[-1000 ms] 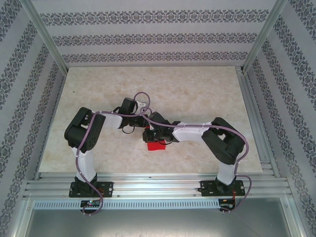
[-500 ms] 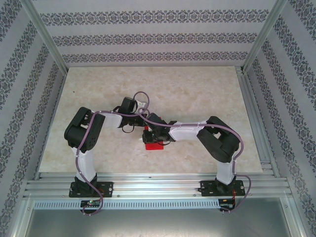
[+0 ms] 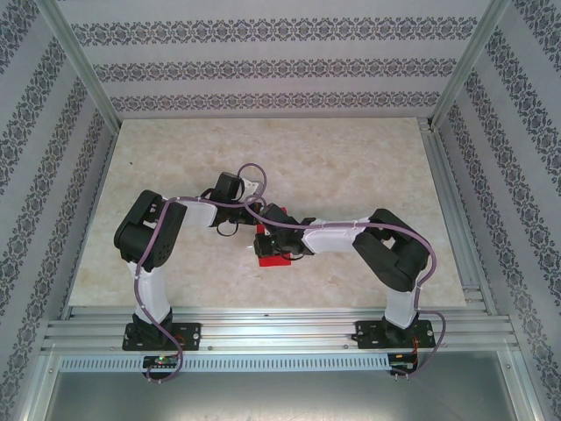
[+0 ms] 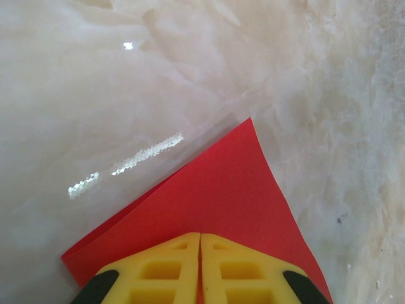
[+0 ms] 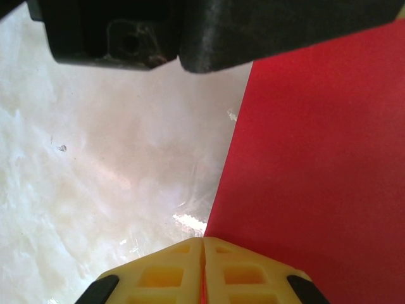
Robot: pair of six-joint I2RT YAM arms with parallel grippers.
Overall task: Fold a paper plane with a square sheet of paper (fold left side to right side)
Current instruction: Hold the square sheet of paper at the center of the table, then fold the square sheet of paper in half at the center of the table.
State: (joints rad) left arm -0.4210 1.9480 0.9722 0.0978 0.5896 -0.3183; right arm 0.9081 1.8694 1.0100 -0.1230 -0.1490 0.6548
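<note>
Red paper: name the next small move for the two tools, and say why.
Probably press the left tool down as a pin and slide the right tool along the edge of the red paper to flatten the fold. Both tools are shut, tips low over the sheet, which looks folded on the table, and the right tool's tip sits at its edge.

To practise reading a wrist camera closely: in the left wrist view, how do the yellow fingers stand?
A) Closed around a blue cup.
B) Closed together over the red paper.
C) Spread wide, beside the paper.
B: the left gripper has its yellow fingers meeting with no gap, over the red paper on the pale table.
</note>
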